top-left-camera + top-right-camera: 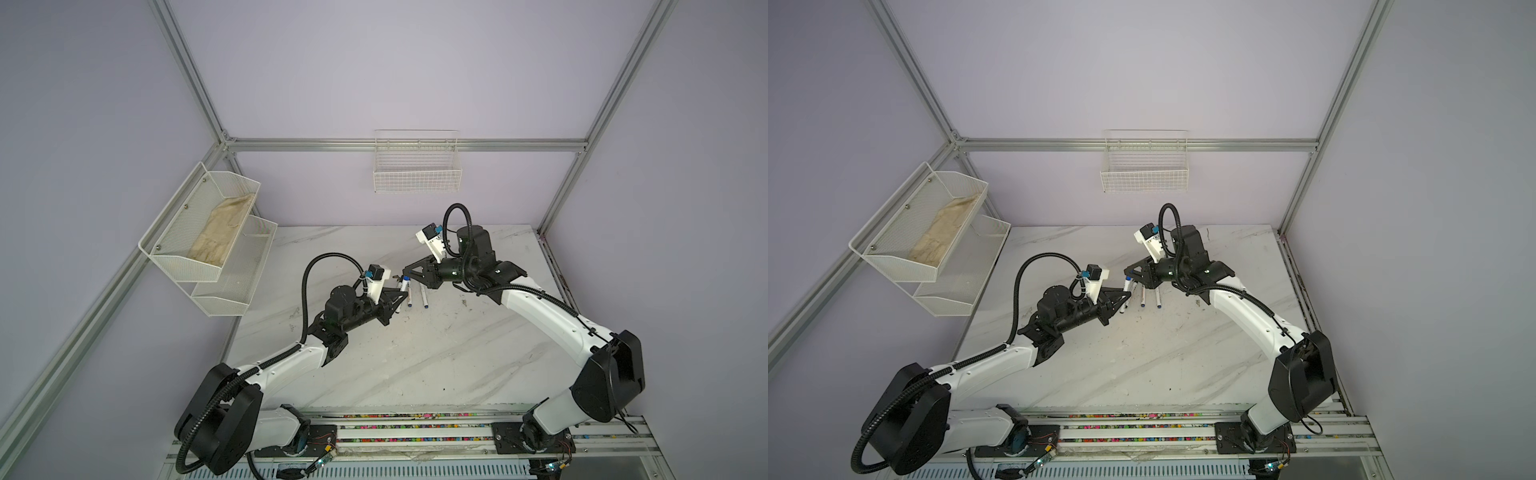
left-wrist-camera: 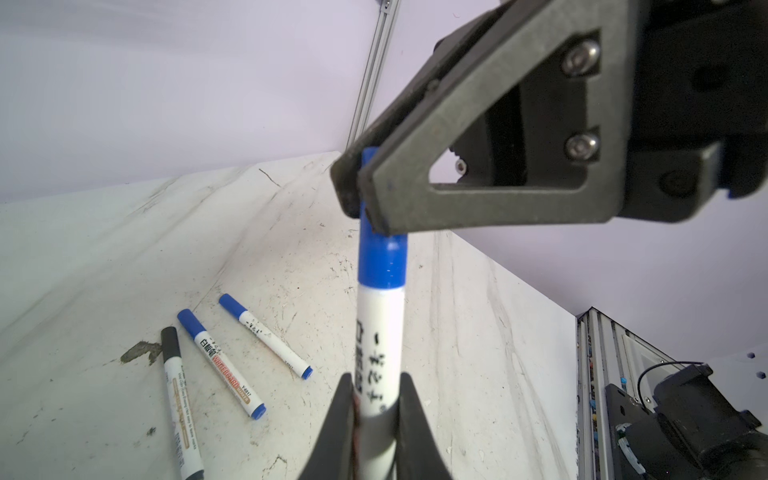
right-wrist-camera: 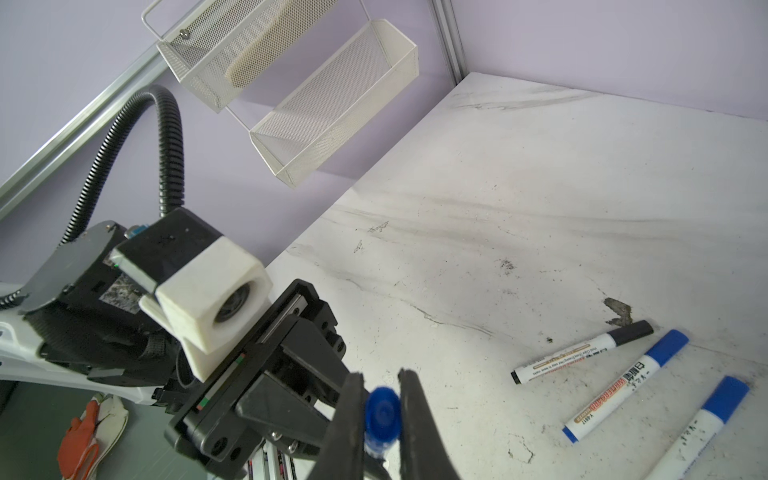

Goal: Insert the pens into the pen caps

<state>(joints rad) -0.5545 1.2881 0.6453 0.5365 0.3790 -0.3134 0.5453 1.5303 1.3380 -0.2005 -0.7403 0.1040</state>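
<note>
Blue cap (image 2: 382,257) sits on the end of the pen (image 2: 380,332), rim meeting the white barrel. Right gripper (image 2: 359,195) is clamped on the cap's far end. Left gripper (image 2: 376,399) is clamped on the pen's barrel. The pair is held in the air over the table (image 2: 478,332), mid-width and toward the back. Three capped pens lie on the table just beside: black-capped pen (image 2: 178,399), blue-capped pens (image 2: 220,365) and (image 2: 266,336).

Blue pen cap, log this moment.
left gripper: shut on white-barrelled marker pen; right gripper: shut on blue pen cap; table: three capped pens
</note>
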